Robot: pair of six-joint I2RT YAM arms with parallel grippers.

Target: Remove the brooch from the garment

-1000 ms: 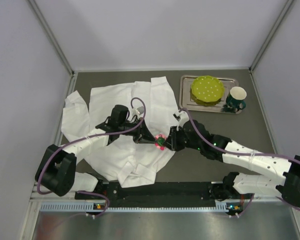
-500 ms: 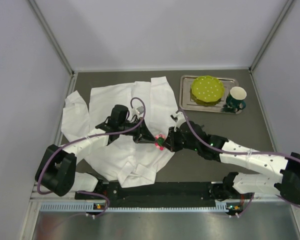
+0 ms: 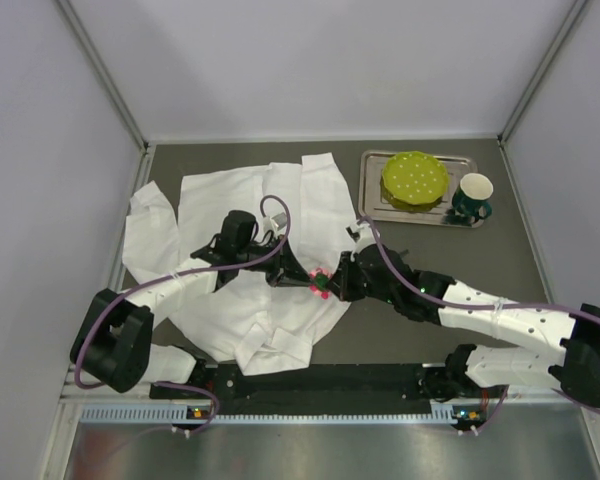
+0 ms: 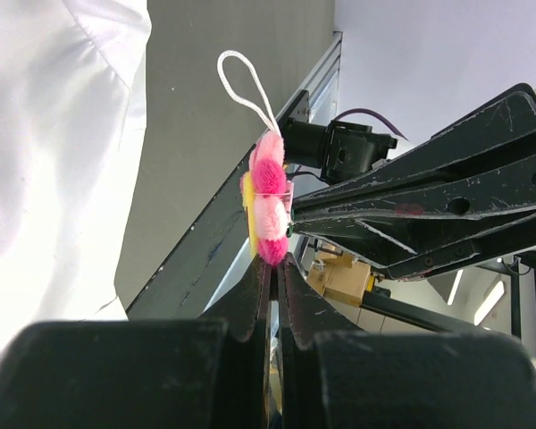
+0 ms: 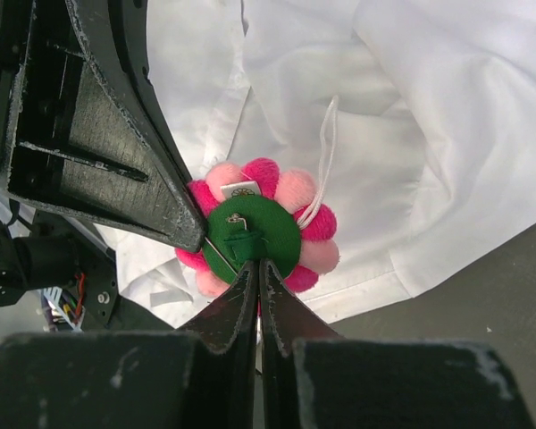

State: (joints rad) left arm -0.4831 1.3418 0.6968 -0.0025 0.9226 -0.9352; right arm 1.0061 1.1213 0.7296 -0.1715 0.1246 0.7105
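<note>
The brooch (image 3: 318,281), pink and red petals on a green felt back with a white string loop, is held between both grippers above the lower right edge of the white shirt (image 3: 230,225). My left gripper (image 3: 300,277) is shut on the brooch's rim (image 4: 270,210); the jaws meet at its lower petals (image 4: 274,264). My right gripper (image 3: 336,283) is shut on the green back (image 5: 250,234) at the pin clasp (image 5: 256,266). In the left wrist view the brooch stands in the air, apart from the shirt (image 4: 54,152).
A metal tray (image 3: 375,205) at the back right holds a yellow-green dotted dish (image 3: 414,178). A dark green mug (image 3: 472,196) stands at the tray's right end. Grey walls enclose the table on three sides.
The right arm's wrist has shifted slightly towards the brooch. The brooch and the left gripper stay where they were.
</note>
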